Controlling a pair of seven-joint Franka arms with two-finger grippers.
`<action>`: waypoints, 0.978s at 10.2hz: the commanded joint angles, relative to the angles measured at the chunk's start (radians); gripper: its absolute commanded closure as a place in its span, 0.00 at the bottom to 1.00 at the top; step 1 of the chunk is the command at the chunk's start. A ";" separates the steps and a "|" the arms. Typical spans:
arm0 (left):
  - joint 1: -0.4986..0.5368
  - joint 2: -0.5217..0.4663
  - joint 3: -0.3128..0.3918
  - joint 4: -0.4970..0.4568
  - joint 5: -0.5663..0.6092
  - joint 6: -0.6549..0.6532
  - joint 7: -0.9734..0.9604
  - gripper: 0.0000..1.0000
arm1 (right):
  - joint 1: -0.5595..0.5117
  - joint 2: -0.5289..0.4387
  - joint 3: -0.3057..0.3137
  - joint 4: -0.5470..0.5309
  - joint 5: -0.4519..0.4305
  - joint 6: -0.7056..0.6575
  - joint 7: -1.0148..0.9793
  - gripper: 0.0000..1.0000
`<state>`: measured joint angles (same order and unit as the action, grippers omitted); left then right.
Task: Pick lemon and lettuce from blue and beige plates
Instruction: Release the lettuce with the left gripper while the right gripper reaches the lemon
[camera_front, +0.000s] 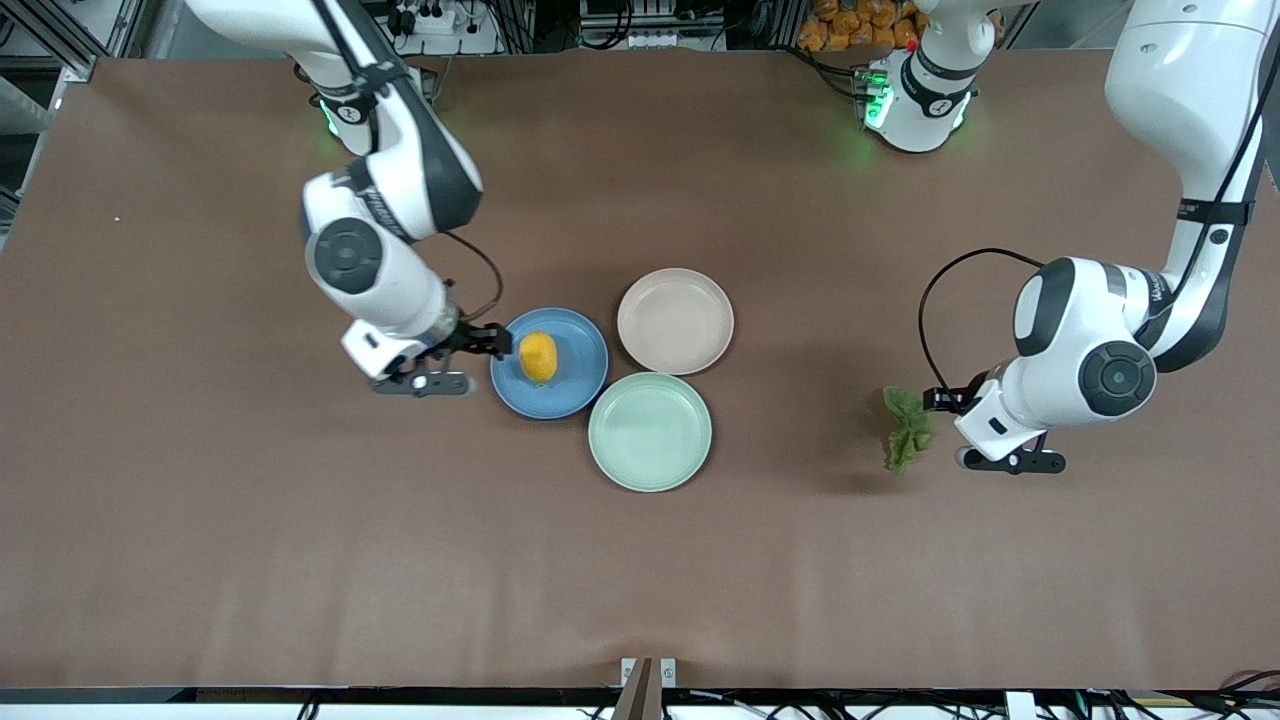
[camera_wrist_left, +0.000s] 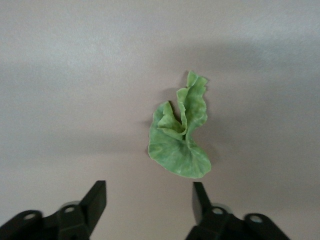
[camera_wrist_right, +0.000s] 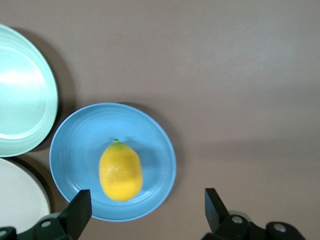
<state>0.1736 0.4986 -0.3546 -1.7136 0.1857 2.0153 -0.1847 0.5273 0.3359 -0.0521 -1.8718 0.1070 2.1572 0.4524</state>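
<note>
Brown matting covered the tabletop (camera_front: 200, 550) from end to end, with cables and crates crowded past its upper edge in the front view. Toward the right arm's end, the right gripper (camera_front: 487, 342) hung high by the rim of the blue plate (camera_front: 575, 385), its jaws spread wide and empty in the right wrist view. The lemon (camera_front: 538, 357) lay on that plate, just off centre and well below the fingertips. Next came the beige plate (camera_front: 675, 320), bare, touching or nearly touching the blue one, and the mint-green plate (camera_front: 650, 432), nearer the front camera, also bare. Well apart from the plates, toward the left arm's end, the lettuce (camera_front: 907, 428) lay crumpled on the bare tabletop, off any plate. The left gripper (camera_front: 940, 402) sat just beside it, jaws parted with nothing between them in the left wrist view. Judging from this, the lettuce seemed done and the lemon was the step in hand. The risk lay there: a smooth oval rind could roll or squirt out if the jaws closed off its middle, and a low approach could catch the rim and shove the blue plate into its neighbours.
</note>
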 joint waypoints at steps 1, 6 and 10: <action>0.051 -0.086 -0.024 -0.021 0.026 0.000 -0.007 0.00 | 0.040 0.028 -0.002 -0.010 0.013 0.050 0.047 0.00; 0.026 -0.240 -0.034 -0.186 0.003 0.000 -0.052 0.00 | 0.065 0.084 0.026 -0.110 0.008 0.257 0.069 0.00; -0.203 -0.429 0.216 -0.354 -0.101 0.002 -0.050 0.00 | 0.091 0.127 0.026 -0.121 0.006 0.328 0.098 0.00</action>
<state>0.0265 0.1754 -0.2053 -1.9636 0.1127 2.0093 -0.2230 0.5985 0.4452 -0.0231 -1.9833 0.1072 2.4426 0.5112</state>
